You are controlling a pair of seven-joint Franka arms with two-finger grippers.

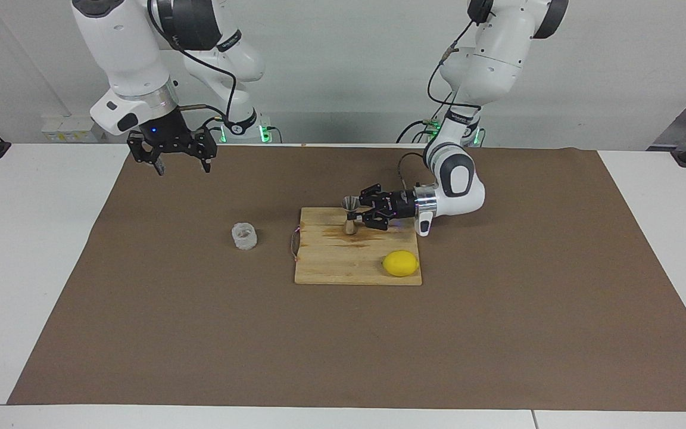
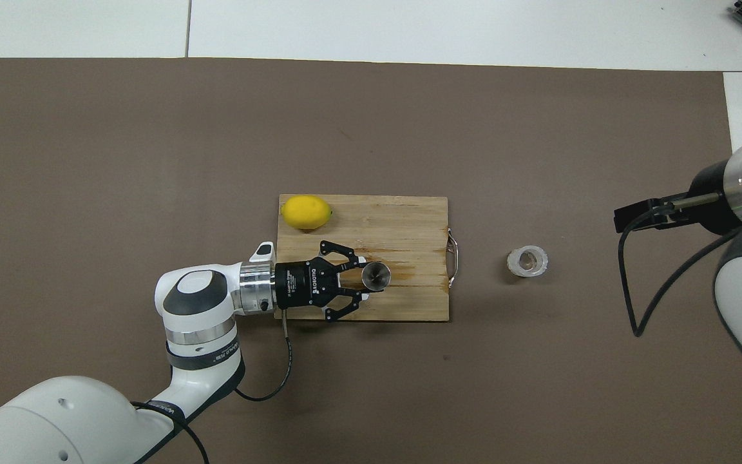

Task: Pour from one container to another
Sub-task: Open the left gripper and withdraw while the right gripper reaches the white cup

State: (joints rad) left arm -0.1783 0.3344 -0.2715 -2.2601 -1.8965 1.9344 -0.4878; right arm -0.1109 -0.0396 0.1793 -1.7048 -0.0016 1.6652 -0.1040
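On the wooden cutting board (image 1: 343,265), near its edge closest to the robots, the small metal jigger (image 1: 349,215) stands upright, its open upper cone showing as a round mouth in the overhead view (image 2: 376,275). The left gripper (image 1: 355,214) reaches in level from the left arm's end of the table and pinches the jigger at its narrow waist, fingertips pressed against it while the outer links splay to the sides (image 2: 361,283). A lemon (image 1: 401,263) lies on the same board at the corner farther from the robots, toward the left arm's end, well apart from the jigger. Off the board, toward the right arm's end, the squat textured glass cup (image 1: 244,236) sits upright on the brown mat (image 1: 140,333), near the board's metal handle (image 1: 293,243). The right gripper (image 1: 180,164) hangs in the air over the mat toward the right arm's end, fingers spread wide and holding nothing
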